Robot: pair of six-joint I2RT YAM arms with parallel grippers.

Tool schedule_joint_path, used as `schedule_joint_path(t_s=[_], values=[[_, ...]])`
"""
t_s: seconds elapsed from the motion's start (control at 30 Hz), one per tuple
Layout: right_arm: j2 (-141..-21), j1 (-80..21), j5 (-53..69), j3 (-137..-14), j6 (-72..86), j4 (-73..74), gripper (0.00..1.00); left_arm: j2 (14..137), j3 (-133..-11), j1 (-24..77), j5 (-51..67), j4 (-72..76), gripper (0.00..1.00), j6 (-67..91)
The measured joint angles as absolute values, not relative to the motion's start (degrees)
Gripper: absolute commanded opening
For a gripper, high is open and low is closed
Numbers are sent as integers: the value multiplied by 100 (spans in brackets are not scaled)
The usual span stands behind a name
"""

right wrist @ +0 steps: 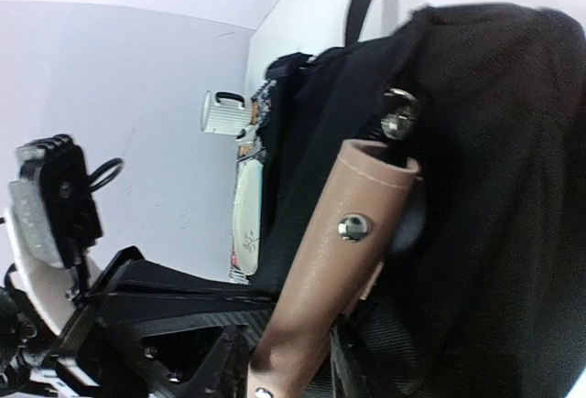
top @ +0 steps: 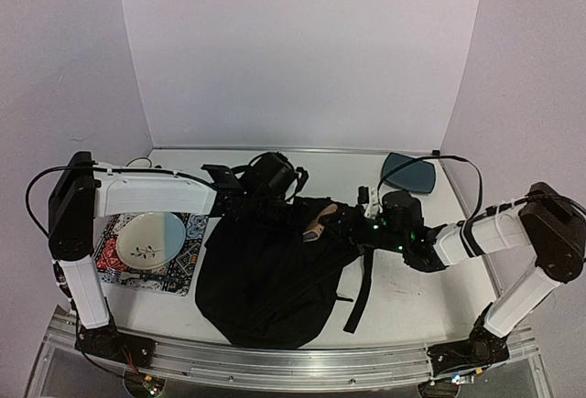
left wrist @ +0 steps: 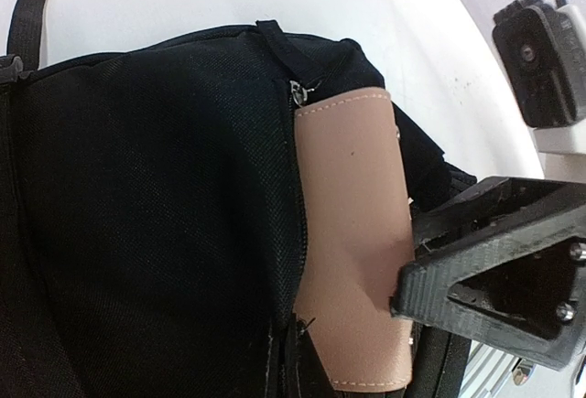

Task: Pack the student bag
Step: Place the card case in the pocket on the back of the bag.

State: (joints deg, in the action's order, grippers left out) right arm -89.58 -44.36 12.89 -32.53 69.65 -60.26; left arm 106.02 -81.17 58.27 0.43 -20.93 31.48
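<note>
The black student bag [top: 265, 274] lies flat mid-table. A tan leather pouch [top: 316, 231] pokes out of its zipped opening near the top. My right gripper [top: 337, 224] reaches in from the right. In the right wrist view it [right wrist: 298, 352] is shut on the pouch's [right wrist: 320, 270] near end, and both fingers show. My left gripper [top: 291, 199] is over the bag's top. In the left wrist view its fingers are at the bag's zipped edge.
A white plate [top: 149, 238] sits on a patterned mat [top: 188, 265] at the left. A dark blue-grey tray [top: 409, 173] lies at the back right. A bag strap [top: 362, 293] trails to the right. A white mug [right wrist: 220, 112] stands beyond the bag. The rail [top: 275, 361] marks the front edge.
</note>
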Motion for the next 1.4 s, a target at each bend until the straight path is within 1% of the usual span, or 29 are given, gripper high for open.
schedule_joint_path(t_s=[0.03, 0.1, 0.17, 0.2, 0.3, 0.6, 0.73, 1.07, 1.23, 1.4], values=[[-8958, -4436, 1286, -3253, 6968, -5939, 24, 10602, -8117, 5824, 55, -2093, 0, 3148], [-8959, -4436, 1289, -3253, 6970, -5766, 14, 10602, -8117, 5814, 108, -2093, 0, 3144], [-8973, -4436, 1296, -3254, 7002, -5675, 3, 10602, -8117, 5799, 170, -2093, 0, 3140], [-8998, -4436, 1303, -3255, 7042, -5647, 0, 10602, -8117, 5792, 208, -2093, 0, 3138], [-9122, -4436, 1357, -3260, 7076, -5656, 0, 10595, -8117, 5769, 317, -2093, 0, 3135], [-9639, -4429, 1572, -3261, 7233, -6563, 0, 10571, -8110, 5717, 589, -2091, 0, 3153], [-9886, -4429, 1675, -3420, 7428, -6702, 0, 10570, -8131, 5717, 602, -2097, 0, 3131], [-10223, -4506, 1768, -3960, 7634, -6401, 0, 10571, -8169, 5717, 598, -2115, 0, 2896], [-10324, -4542, 1915, -4510, 7359, -5693, 0, 10545, -8169, 5707, 248, -2217, 0, 2696], [-10282, -4576, 2096, -4569, 7080, -5539, 0, 10377, -8162, 5649, 170, -2388, 0, 2588]])
